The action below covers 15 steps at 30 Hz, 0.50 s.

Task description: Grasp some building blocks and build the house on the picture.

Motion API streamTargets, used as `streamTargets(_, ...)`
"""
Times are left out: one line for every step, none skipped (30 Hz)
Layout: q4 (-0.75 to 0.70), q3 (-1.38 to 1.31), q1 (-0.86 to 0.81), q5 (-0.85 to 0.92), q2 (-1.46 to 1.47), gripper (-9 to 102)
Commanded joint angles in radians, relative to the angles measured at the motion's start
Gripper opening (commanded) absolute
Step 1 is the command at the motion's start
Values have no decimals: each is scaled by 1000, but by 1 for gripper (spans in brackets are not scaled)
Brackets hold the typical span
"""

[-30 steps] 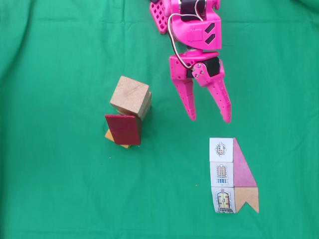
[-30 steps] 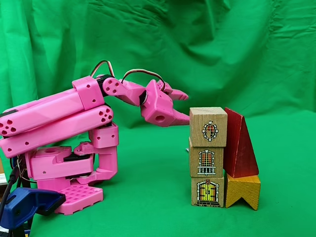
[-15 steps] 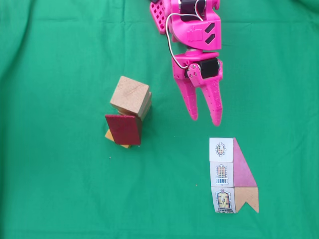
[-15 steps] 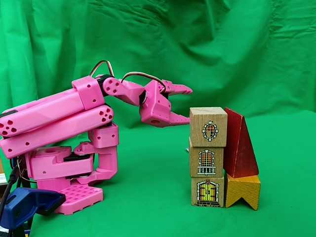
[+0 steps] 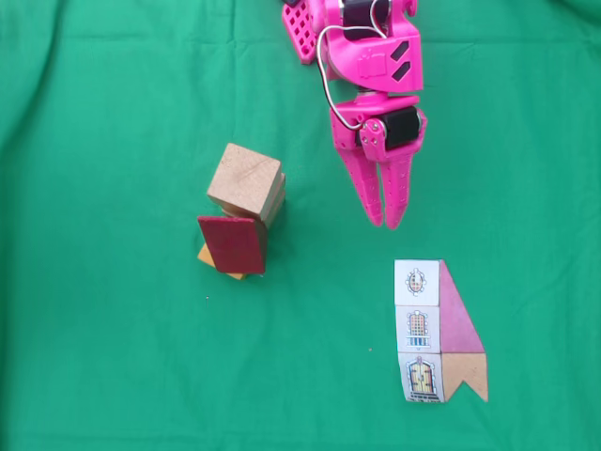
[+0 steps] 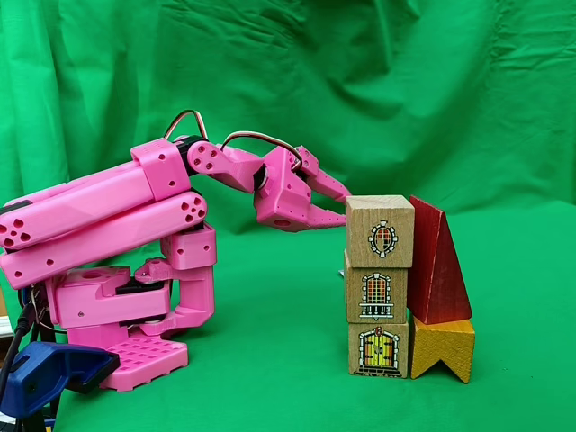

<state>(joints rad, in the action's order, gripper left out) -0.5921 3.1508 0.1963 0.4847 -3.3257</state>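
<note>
On the green cloth-covered table [image 5: 113, 357], the pink end effector [image 5: 387, 224] hangs clenched and empty beside the house of stacked tan wooden cubes [image 6: 379, 284]. Its leaning dark red wooden wedge [image 6: 436, 265] looks light, rigid and easily toppled; grip flat opposite sides.

I see a bright pink plastic arm [image 6: 108, 225] against wrinkled green cloth [image 5: 113, 376]. Three pale tan wooden cubes [image 6: 379, 286] carry printed windows and a yellow door; beside them sit a dark red wooden wedge [image 6: 436, 265] and an orange-yellow notched block [image 6: 443, 346]. The flat paper card [image 5: 439, 331] shows white squares, a mauve strip and tan.
</note>
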Motion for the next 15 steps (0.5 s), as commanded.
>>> streamTargets(-3,21,21,-43,-66,5)
streamTargets(-3,21,25,-67,-66,5)
streamTargets(-2,21,25,-91,-66,5)
streamTargets(-2,21,25,-109,-66,5)
streamTargets(-2,21,25,-123,-66,5)
streamTargets(-2,21,26,-133,-66,5)
streamTargets(-2,21,26,-143,-66,5)
streamTargets(-2,21,26,-152,-66,5)
streamTargets(-2,21,28,-161,-66,5)
streamTargets(-2,21,28,-173,-66,5)
streamTargets(-2,21,28,-190,-66,5)
streamTargets(-2,21,28,-210,-66,5)
streamTargets(-2,21,28,-235,-66,5)
streamTargets(-2,21,28,-258,-66,5)
streamTargets(-2,21,28,-281,-66,5)
